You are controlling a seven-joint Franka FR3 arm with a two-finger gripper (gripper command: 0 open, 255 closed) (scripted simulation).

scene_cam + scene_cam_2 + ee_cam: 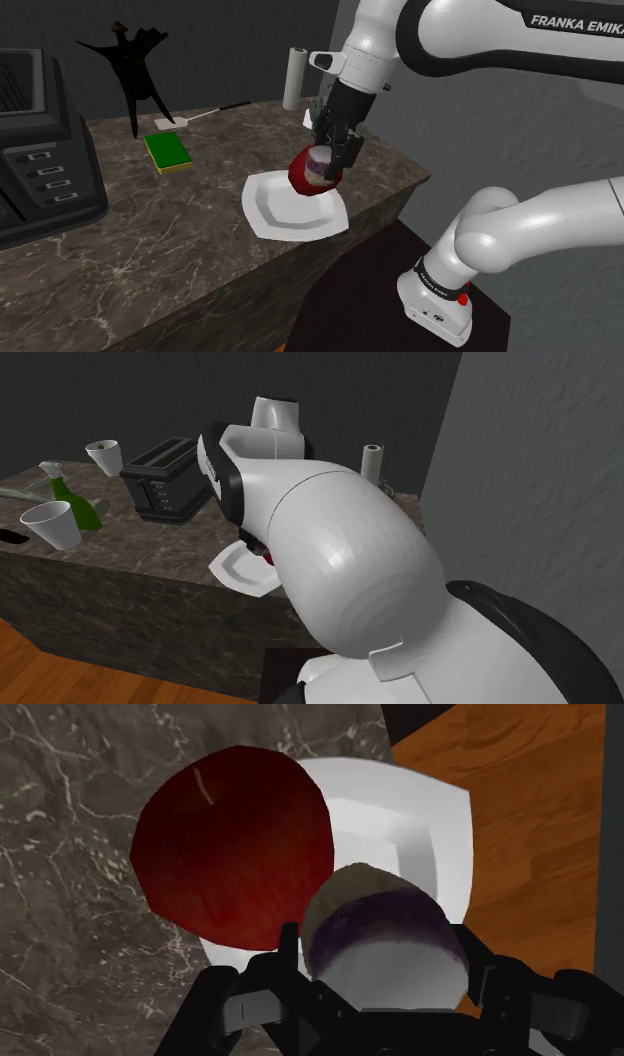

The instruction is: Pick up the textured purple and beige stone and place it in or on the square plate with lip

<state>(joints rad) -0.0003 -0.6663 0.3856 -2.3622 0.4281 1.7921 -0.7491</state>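
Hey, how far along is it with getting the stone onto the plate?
Pickup looks done: the end effector clasps the stone. In hand: holding it over the white square plate, next to a red apple. Left: lowering and releasing.

Beige, purple-banded stone (385,929) hangs over the white lipped square plate (430,834)

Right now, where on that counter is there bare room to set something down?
Bare counter lies between the black appliance, the green block and the plate. Crowded: the plate, with an apple and the gripper holding the stone above.
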